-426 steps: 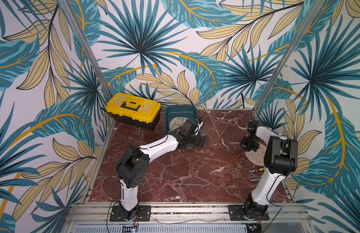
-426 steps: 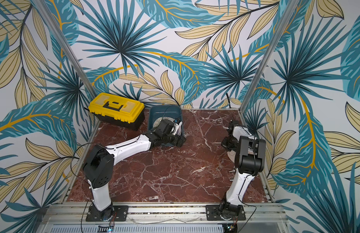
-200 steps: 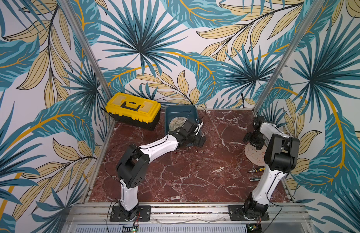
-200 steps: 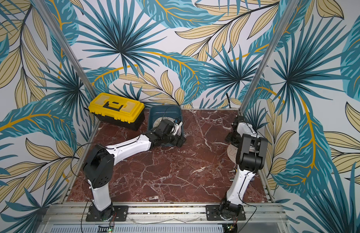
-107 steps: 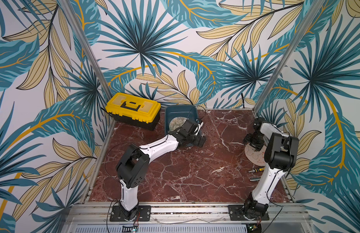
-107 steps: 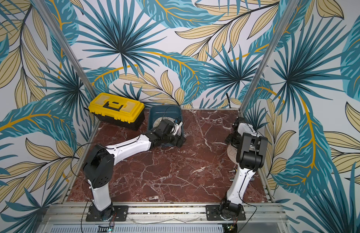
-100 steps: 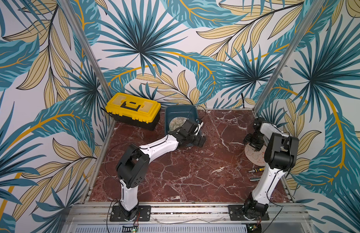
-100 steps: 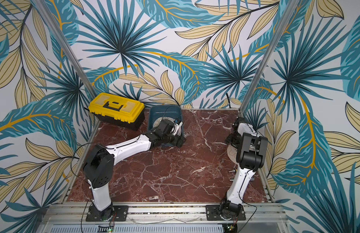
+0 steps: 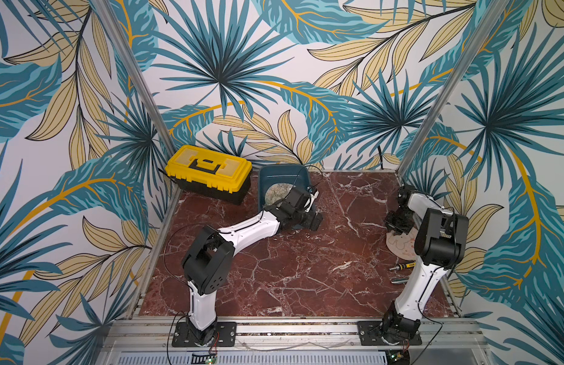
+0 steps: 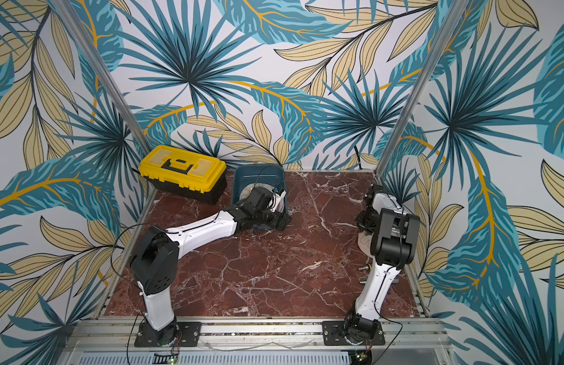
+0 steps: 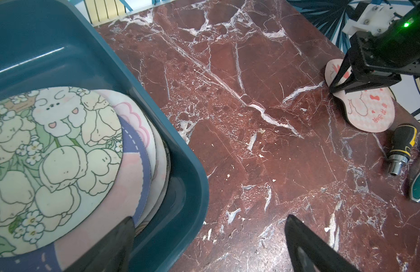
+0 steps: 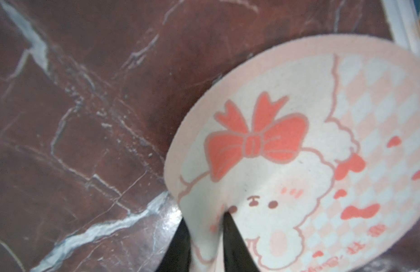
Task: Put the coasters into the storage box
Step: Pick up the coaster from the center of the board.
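My right gripper [image 12: 204, 217] pinches the pink bunny coaster [image 12: 286, 131] at its buckled rim; I judge it may slip on lifting. The left gripper [image 11: 209, 217] stands open astride the storage box [image 11: 185, 164] wall.

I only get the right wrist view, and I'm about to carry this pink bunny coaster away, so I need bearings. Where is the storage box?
Observer: The storage box stands at the back of the table, beside the yellow toolbox.
Operator: Is the other arm in my way there?
Observer: The left hand hangs open across the box's wall, with one finger on the inner side and one outside.
Operator: Anything down here to avoid?
Observer: A screwdriver with a black-and-yellow handle lies on the table close beside the pink coaster.
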